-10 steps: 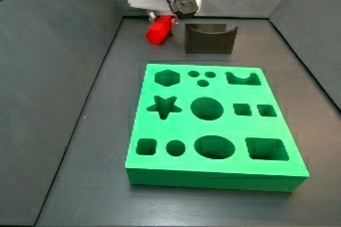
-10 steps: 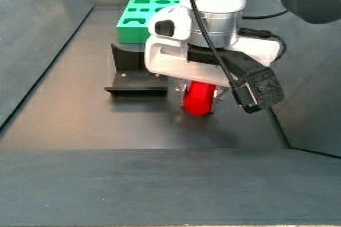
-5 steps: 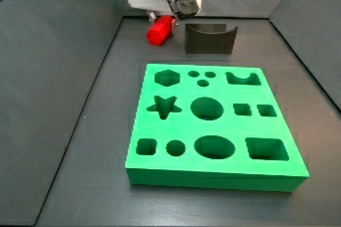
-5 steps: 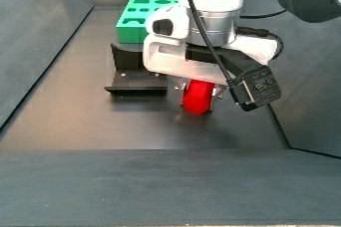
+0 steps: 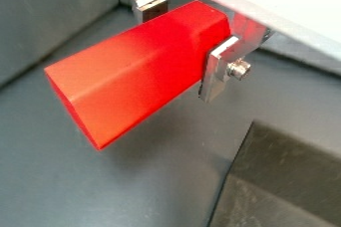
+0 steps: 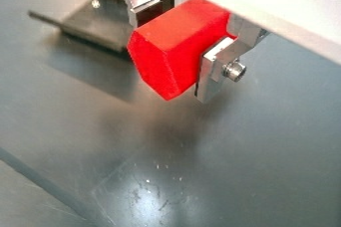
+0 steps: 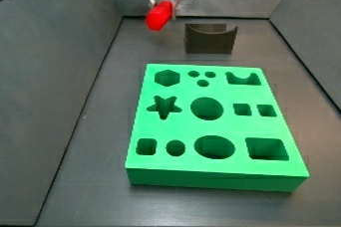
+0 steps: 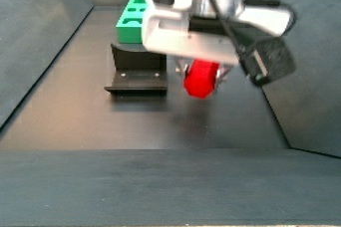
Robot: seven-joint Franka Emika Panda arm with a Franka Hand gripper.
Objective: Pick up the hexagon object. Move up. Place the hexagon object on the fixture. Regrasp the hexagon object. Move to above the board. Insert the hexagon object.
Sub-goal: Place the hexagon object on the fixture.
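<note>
From my seat at the controls, nearest the wrist cameras is the small bright red hexagonal prism peg (image 5: 134,72), pinched between the two flat silver finger plates (image 5: 220,62) of the hand (image 5: 186,34). So the hand is clamped on the peg, jaws narrowed to its width. In both wrist views the peg sticks out from between the plates at a tilt, its free end clear of the dark grey floor below. In a wrist view (image 6: 180,47) you can see the peg's blunt end face and the screw head on one finger plate.

A bit further along in that same wrist view there's the dark base plate of the fixture (image 6: 83,27) lying on the floor, apart from the peg.

In a side view the hand (image 8: 202,72) hangs above the floor with the red peg (image 8: 201,78) under it — off the surface, a soft shadow below. The dark grey-black fixture block with its notched top (image 8: 136,72) sits just beside it on the floor, not touching the peg.

From a side view looking the long way, the big bright green slab board with shaped cut-out holes (image 7: 213,121) is closest, flat on the floor. Beyond it stands the fixture (image 7: 209,38), and at the far end the hand (image 7: 166,0) holds the peg (image 7: 159,14) up near the back wall — well apart from the board.
</note>
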